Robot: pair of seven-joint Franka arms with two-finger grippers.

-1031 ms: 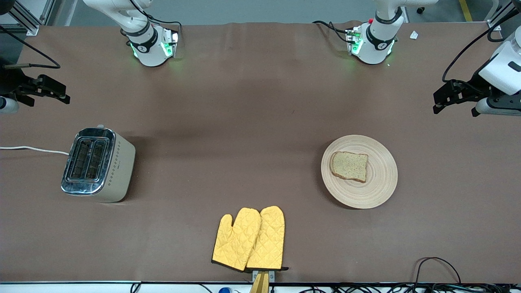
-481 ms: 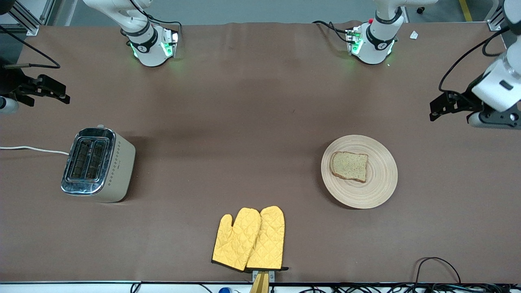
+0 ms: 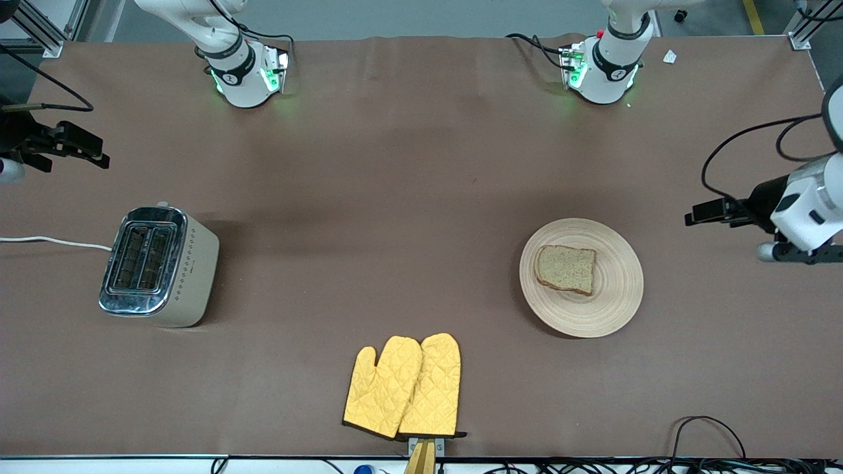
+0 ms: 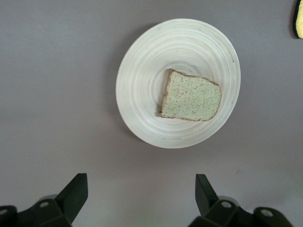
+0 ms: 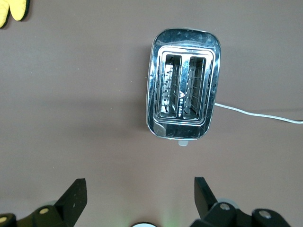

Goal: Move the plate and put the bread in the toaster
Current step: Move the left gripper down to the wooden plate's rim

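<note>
The round tan wooden plate [image 3: 582, 277] lies toward the left arm's end of the table, with the bread slice [image 3: 566, 268] on it. Both show in the left wrist view, the plate [image 4: 142, 94] and the bread [image 4: 191, 96]. My left gripper [image 3: 699, 216] is open and empty, in the air beside the plate at the table's end; its fingers [image 4: 75, 191] frame bare table. The cream and chrome toaster [image 3: 158, 265] stands toward the right arm's end, slots empty, also seen in the right wrist view [image 5: 183, 103]. My right gripper [image 3: 92, 153] is open and empty near the table's end.
A pair of yellow oven mitts [image 3: 405, 387] lies near the front edge at mid-table. The toaster's white cord [image 3: 53, 242] runs off the table's end. Cables [image 3: 705, 434] lie at the front edge by the left arm's end.
My left gripper has swung down in the front view, from nearer the table's back to beside the plate. The right gripper has barely shifted. Plate, bread and toaster have not moved.
</note>
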